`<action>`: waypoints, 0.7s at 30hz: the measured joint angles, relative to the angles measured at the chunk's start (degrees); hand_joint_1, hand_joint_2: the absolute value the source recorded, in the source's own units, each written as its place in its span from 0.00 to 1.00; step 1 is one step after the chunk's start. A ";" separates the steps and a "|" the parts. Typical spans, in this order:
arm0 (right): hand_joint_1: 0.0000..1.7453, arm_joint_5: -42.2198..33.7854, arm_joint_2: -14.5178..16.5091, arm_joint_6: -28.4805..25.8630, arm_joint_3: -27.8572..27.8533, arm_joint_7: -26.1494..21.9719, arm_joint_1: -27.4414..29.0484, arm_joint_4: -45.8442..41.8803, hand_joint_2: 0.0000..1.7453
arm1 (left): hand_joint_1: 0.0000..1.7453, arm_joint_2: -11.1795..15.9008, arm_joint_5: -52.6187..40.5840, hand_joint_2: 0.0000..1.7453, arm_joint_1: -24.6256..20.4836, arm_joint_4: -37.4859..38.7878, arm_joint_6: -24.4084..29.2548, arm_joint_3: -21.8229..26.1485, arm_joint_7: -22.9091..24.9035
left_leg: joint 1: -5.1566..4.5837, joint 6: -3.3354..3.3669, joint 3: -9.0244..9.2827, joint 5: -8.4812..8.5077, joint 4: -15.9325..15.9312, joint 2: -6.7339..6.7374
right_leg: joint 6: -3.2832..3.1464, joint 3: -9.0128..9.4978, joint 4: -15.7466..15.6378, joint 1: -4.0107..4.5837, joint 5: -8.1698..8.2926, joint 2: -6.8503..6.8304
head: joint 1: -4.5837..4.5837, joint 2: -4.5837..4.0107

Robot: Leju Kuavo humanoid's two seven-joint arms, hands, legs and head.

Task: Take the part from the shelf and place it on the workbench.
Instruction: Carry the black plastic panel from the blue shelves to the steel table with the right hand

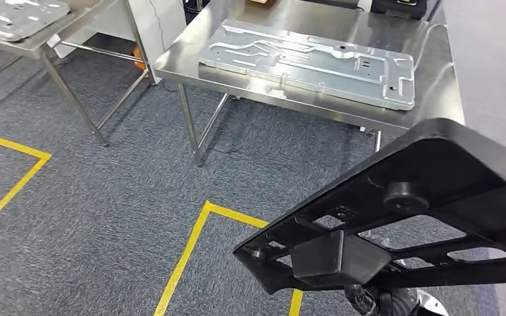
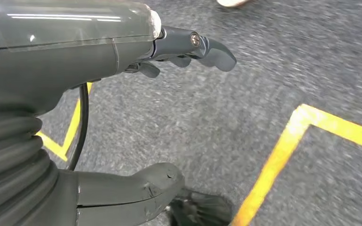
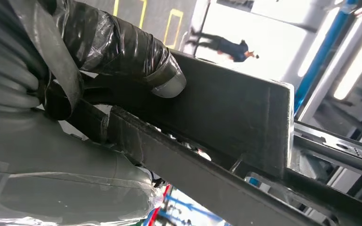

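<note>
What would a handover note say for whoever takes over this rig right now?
Right hand: grips the black plastic part, carried low in front of the robot.
Left hand: holds nothing, fingers apart, hanging over the grey carpet.
Workbench: steel table ahead, already bearing a flat metal panel.
Done: the part is in hand.
Left: close the gap to the workbench and set the part down on its bare surface, probably beside the panel.

Count: two stainless steel tables, the near one [image 1: 435, 72] and a second [image 1: 72, 26] off to its left. Two stamped metal panels, one per table: [image 1: 309, 59] and [image 1: 13, 16]. One black plastic frame part [image 1: 435, 197]; two yellow floor-tape outlines, [image 1: 197, 243] and [image 1: 13, 178].
</note>
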 joint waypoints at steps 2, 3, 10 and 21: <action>1.00 0.78 -0.01 -0.50 -0.01 -0.18 -0.06 -0.02 1.00 | 0.00 0.01 -0.31 1.00 -0.25 0.00 -0.03 0.00 0.00 | -0.08 0.44 2.67 3.34 -6.96 -0.37 | 0.43 0.39 0.32 0.17 -0.59 0.53 | 0.01 0.00; 1.00 0.98 -0.02 -0.62 -0.01 -0.24 -0.10 -0.04 1.00 | 0.00 0.01 -0.42 1.00 -0.34 0.00 -0.03 0.01 0.00 | -0.15 0.76 3.37 3.82 -8.78 -0.54 | 0.64 0.36 0.47 0.21 -0.78 0.66 | 0.01 0.00; 1.00 0.00 -0.24 -0.16 -0.10 -0.20 -0.37 -0.05 1.00 | 0.00 -0.10 -0.80 1.00 -0.26 -0.04 -0.16 0.10 -0.12 | 0.31 2.51 3.65 3.84 -9.78 0.79 | 3.08 -4.69 10.47 -0.65 -6.40 -1.55 | 0.08 0.00; 1.00 1.84 -0.53 -0.79 -0.07 -0.15 -0.63 0.00 1.00 | 0.00 -0.23 -0.63 1.00 -0.70 -0.04 -0.42 1.26 -0.61 | 0.41 0.47 5.74 2.41 -10.65 5.09 | 1.97 -1.24 0.44 -0.85 0.06 -4.48 | 0.06 0.00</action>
